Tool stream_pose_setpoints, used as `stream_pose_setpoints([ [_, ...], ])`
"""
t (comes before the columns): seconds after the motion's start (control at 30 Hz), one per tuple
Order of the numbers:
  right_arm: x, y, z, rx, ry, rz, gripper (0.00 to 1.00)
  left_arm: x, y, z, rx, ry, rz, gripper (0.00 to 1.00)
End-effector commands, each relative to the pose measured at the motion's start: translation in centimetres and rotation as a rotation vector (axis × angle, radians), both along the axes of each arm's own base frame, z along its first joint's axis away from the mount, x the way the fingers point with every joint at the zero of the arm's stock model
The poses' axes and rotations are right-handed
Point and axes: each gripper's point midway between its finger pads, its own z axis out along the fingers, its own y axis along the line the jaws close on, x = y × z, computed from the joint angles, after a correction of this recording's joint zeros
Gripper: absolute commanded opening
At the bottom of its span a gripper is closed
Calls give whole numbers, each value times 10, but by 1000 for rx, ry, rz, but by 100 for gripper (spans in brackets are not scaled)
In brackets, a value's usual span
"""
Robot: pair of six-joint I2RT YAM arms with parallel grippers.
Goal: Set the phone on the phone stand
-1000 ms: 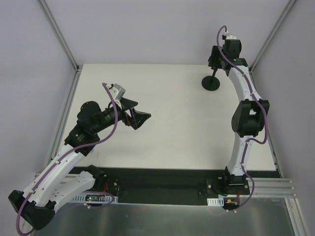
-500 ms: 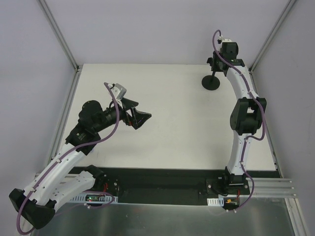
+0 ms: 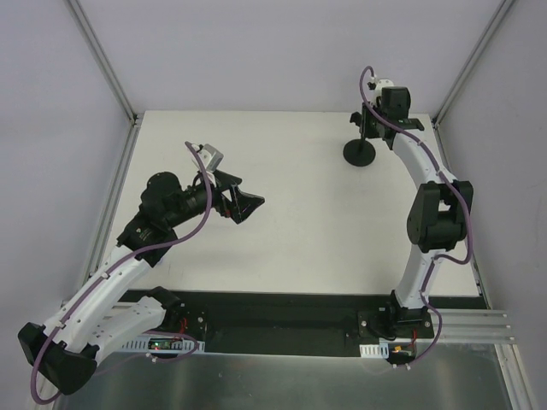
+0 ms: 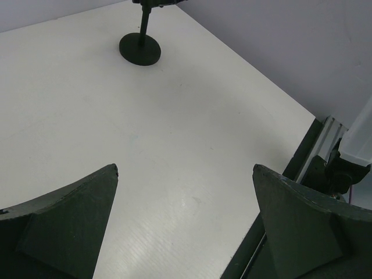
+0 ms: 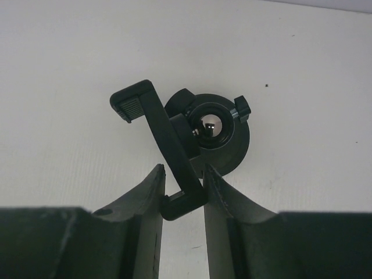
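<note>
The phone stand (image 3: 359, 154) stands at the far right of the white table. It is black, with a round disc base, a thin stem and a clamp arm on top. My right gripper (image 3: 373, 125) holds it by the clamp arm. In the right wrist view the right gripper (image 5: 183, 170) is shut on the near end of the clamp arm (image 5: 165, 136), with the disc base (image 5: 235, 148) below. My left gripper (image 3: 244, 205) is open and empty over the table's left middle. In the left wrist view the left gripper (image 4: 186, 168) faces the stand (image 4: 139, 48) from far off. The phone is out of view.
White walls and slanted aluminium posts (image 3: 102, 64) close in the table at the back and sides. A black strip (image 3: 282, 307) runs along the near edge between the arm bases. The right arm's base (image 4: 337, 174) shows at the table's edge in the left wrist view.
My right gripper has moved left and a little nearer, and the stand's base has shifted with it. My left arm has hardly moved.
</note>
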Motion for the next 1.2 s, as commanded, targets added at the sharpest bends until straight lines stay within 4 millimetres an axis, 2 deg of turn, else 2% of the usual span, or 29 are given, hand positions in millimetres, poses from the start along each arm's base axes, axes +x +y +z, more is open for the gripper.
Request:
stream_pose_setpoints([
  [0.0,-13,39,52,92,-131,215,1,-2,-4,20,-29,-35,-16,98],
  [0.2,-43,90,49,212,-56,502,1,0,-3,18,-24,-31,-6,98],
  [0.33,-67,108,43,203,-46,637,1,3,-4,14,-17,-17,-3,98],
  [0.5,-87,108,32,168,8,683,1,6,-6,8,-6,1,-4,98],
  [0.7,-111,121,36,127,28,768,1,8,-8,4,0,17,-7,98],
  [0.9,-121,133,31,99,41,747,1,12,-7,0,9,25,11,98],
  [0.93,-124,132,25,98,52,739,2,13,-6,-1,12,26,17,98],
  [1.1,-132,130,18,88,45,733,8,16,-7,-5,23,38,20,98],
  [1.17,-135,128,13,80,53,724,26,18,-8,-9,30,47,21,98],
])
